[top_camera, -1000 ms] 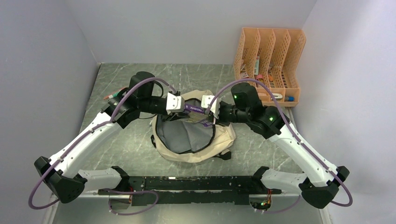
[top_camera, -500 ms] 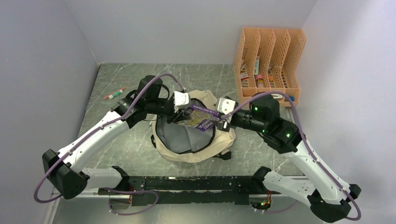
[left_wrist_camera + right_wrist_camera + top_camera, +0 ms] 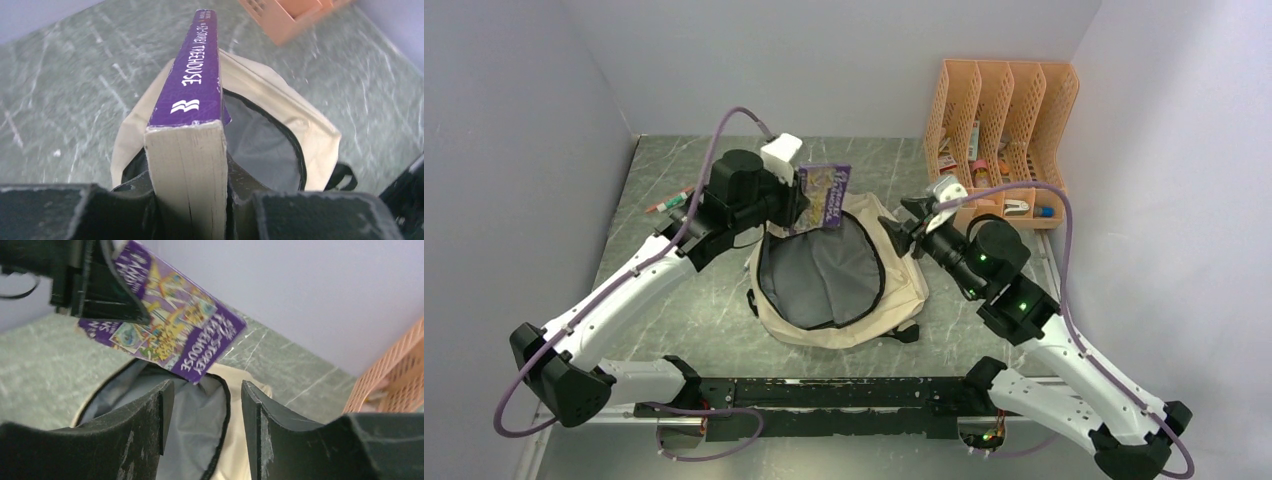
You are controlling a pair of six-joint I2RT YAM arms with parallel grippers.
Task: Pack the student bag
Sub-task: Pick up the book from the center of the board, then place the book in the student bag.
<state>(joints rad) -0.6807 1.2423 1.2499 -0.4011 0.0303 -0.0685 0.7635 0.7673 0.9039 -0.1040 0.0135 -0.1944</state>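
Book — spine "TREEHOUSE" — clamped in left tool above bag; right tool agape, empty

Orange perforated file organizer at the far right corner of the grey-green marbled table. Stands upright close against the right wall, several slots side by side. Holds small mixed items in those slots. At its foot, a white piece and a blue-capped one, too small to name. Near the left wall, a slim red and green marker, flat on the table, well apart from the organizer.
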